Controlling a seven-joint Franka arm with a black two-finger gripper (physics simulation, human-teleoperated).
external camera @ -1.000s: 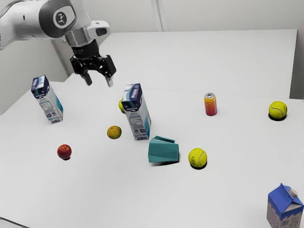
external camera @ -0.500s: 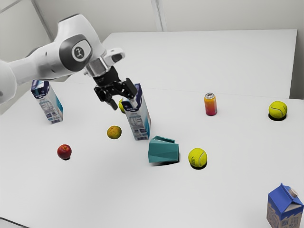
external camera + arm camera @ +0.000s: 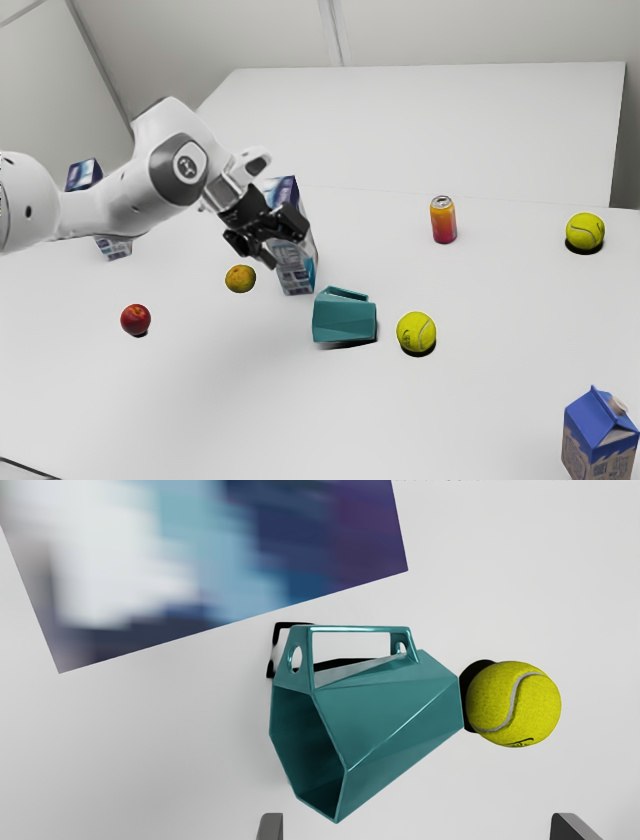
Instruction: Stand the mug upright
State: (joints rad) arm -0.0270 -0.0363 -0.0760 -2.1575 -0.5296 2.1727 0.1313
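Near, exterior view's right: blue carton point(image 3: 600, 440) on desk point(image 3: 200, 410). Then tennis ball point(image 3: 416, 332); teal mug point(image 3: 344, 318) lies on its side just left of it, base toward ball, mouth toward exterior view's left, handle on far side. Pincer point(image 3: 287, 250) open, up by the tall carton point(image 3: 298, 279), not gripping. Farther: soda can point(image 3: 443, 220), right of the tall carton.
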